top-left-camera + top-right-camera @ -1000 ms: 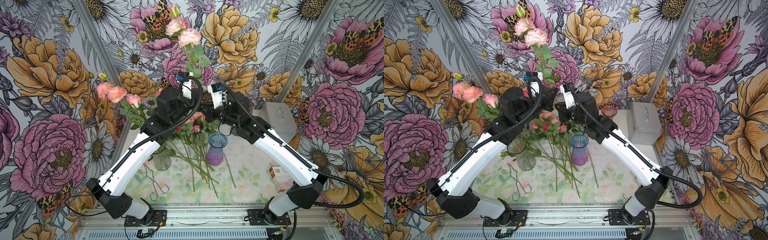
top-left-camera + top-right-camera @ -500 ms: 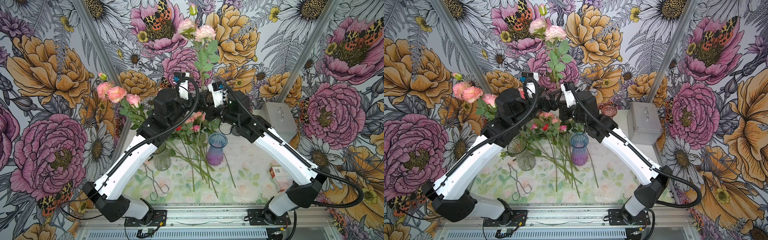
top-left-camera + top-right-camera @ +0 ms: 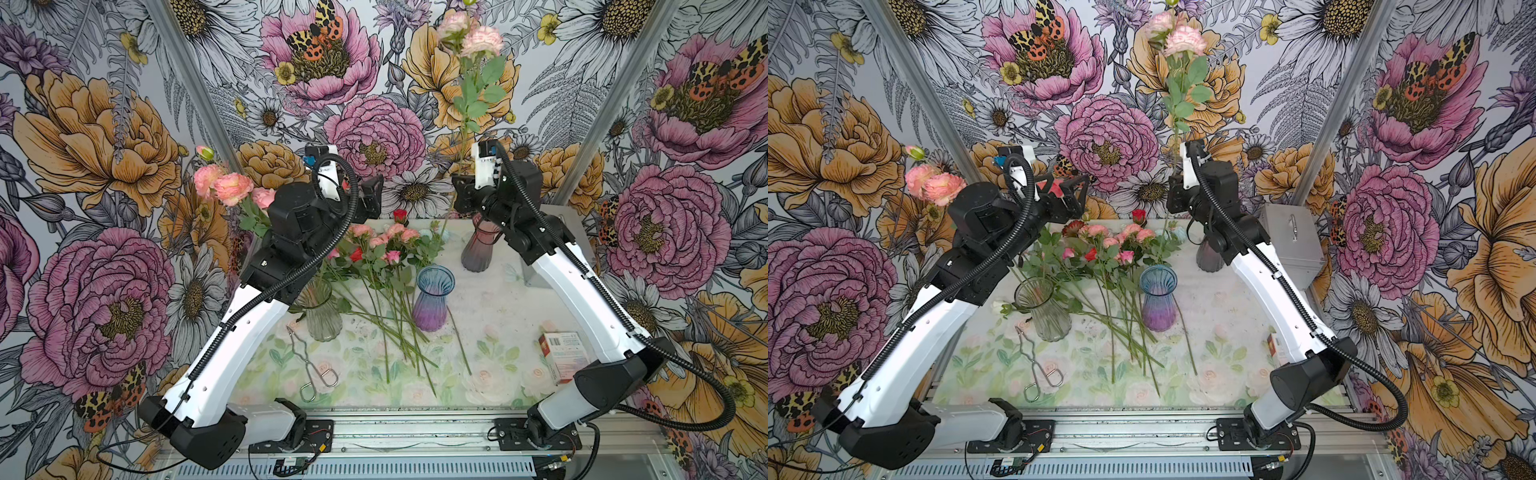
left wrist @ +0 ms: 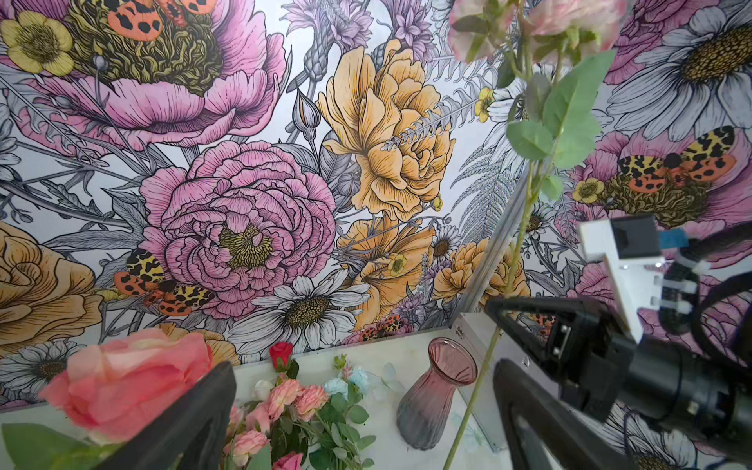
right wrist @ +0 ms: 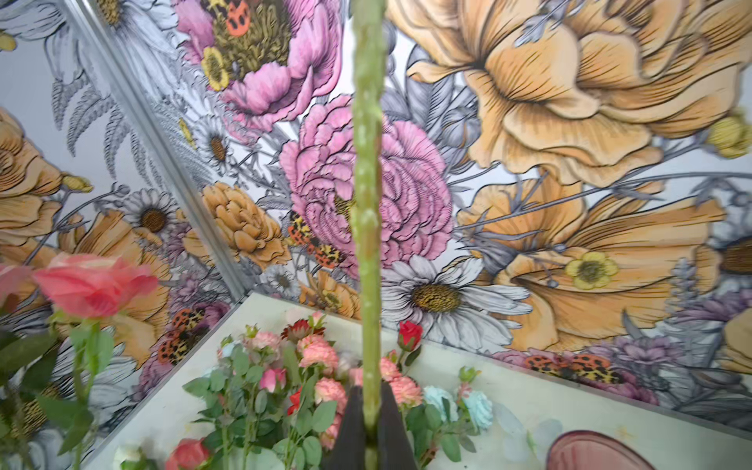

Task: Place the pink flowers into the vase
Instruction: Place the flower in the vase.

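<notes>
Right pincer (image 3: 459,193) clenched on the pink flowers (image 3: 478,38) by the stem — blooms high above it.
Stem upright through the jaws, tail near the mauve vase (image 3: 476,249) at the bench's (image 3: 498,299) far right — left pincer (image 3: 372,198) gapes empty.

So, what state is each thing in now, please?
Left gripper: open, empty.
Right gripper: shut on the pink flower, held upright.
Clear vase: upright, holding pink flowers.
Blue vase: upright, empty.
Dark pink vase: upright, empty.
Loose flowers: lying on table.
Metal box: closed.
</notes>
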Controlling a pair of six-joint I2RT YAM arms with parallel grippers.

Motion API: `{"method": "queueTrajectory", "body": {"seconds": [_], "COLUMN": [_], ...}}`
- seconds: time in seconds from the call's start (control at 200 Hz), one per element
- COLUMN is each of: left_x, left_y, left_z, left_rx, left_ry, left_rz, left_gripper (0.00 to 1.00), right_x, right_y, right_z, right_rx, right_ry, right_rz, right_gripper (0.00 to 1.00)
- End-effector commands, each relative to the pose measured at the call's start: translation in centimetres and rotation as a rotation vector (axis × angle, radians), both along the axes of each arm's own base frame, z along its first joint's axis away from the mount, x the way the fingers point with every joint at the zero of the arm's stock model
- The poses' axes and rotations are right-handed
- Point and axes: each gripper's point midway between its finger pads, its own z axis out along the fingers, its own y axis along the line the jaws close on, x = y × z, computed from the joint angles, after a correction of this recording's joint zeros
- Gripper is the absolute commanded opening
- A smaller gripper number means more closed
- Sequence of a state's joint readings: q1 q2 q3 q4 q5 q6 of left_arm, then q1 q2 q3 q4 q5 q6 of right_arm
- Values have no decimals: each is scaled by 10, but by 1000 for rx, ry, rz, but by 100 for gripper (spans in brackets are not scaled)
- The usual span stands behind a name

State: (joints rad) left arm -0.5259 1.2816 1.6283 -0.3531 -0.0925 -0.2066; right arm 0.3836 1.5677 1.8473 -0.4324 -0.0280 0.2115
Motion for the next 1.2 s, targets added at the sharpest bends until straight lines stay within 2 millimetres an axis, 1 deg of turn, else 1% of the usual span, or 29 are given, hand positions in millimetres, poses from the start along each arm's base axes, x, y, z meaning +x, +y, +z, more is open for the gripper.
{"method": "queueTrajectory", "body": {"seconds": [0.0,0.14,0.27,0.4,0.48,0.62,0.695,0.78,0.93,1.106,1.196], "left_x": [-5,-7,-6,-5,-4,0,2,6,9,10,10], "left_y": [-2,-7,-11,-19,-23,-27,-30,-33,-37,-43,-45], "left_z": [-7,-13,-21,-31,-38,-48,-54,-60,-68,-74,-76], "left_rx": [12,28,47,63,72,83,86,93,90,90,91], "left_ry": [14,19,30,39,45,54,61,74,86,96,101], "left_rz": [-37,-65,-88,-120,-133,-139,-151,-157,-165,-179,-183], "left_gripper": [99,98,99,98,99,99,98,99,99,99,99], "right_x": [8,25,43,60,70,87,95,101,104,101,103], "right_y": [-38,-80,-113,-137,-146,-152,-154,-157,-162,-161,-160], "right_z": [41,56,58,57,52,33,18,2,-27,-61,-79], "right_rx": [23,52,44,13,-2,-54,-82,-105,-111,-96,-95], "right_ry": [-116,-163,-181,-202,-197,-181,-161,-150,-144,-136,-101], "right_rz": [-92,-194,-278,-339,-358,-388,-396,-403,-411,-401,-399], "right_gripper": [0,0,0,0,0,0,0,0,0,0,0]}}
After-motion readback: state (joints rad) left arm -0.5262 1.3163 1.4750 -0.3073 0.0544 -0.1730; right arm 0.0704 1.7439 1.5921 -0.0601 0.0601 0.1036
